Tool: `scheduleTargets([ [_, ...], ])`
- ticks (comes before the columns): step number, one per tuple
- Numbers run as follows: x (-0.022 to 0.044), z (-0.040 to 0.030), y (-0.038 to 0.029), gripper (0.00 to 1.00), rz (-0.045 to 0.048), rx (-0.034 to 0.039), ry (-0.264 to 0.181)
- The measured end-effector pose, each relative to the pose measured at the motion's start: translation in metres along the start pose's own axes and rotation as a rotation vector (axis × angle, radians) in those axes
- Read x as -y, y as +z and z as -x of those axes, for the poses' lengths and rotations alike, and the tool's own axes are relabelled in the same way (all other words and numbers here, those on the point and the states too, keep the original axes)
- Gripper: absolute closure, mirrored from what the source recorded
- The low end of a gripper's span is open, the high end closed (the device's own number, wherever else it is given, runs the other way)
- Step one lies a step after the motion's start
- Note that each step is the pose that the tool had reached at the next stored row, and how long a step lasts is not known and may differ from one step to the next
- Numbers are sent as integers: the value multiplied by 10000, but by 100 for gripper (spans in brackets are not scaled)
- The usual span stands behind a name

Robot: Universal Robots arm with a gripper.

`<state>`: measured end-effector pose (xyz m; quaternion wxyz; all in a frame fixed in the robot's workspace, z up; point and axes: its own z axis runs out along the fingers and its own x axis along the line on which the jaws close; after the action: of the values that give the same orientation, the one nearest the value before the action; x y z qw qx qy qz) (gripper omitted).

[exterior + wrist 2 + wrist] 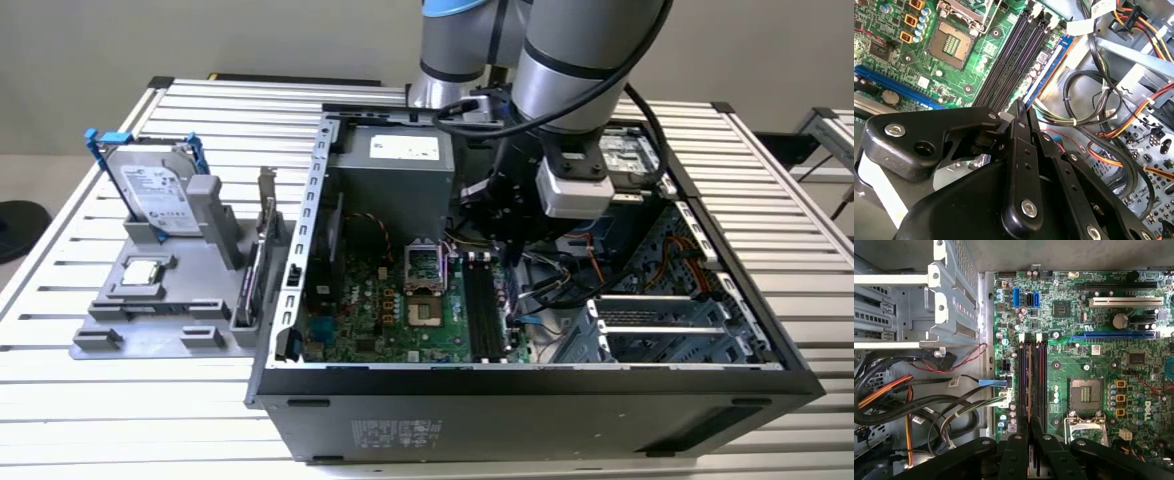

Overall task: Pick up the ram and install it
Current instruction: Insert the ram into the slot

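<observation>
Though it shows edge-on as one thin brownish strip, the ram stands along the black memory slots at the motherboard's cable-side edge. One claw, nearly closed, pinches its end. One stick, one arm.

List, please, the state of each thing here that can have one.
Computer case, open, side panel off.
CPU socket, empty, uncovered.
Gripper, fingers shut, low over the memory slots.
Hard drive, upright in its holder.
</observation>
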<state>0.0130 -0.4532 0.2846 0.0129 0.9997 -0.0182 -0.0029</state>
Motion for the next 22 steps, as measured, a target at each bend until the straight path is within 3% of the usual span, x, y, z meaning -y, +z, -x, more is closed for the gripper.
scheduleTargets([
  [22,7,-10,284,100,-13,-9,0],
])
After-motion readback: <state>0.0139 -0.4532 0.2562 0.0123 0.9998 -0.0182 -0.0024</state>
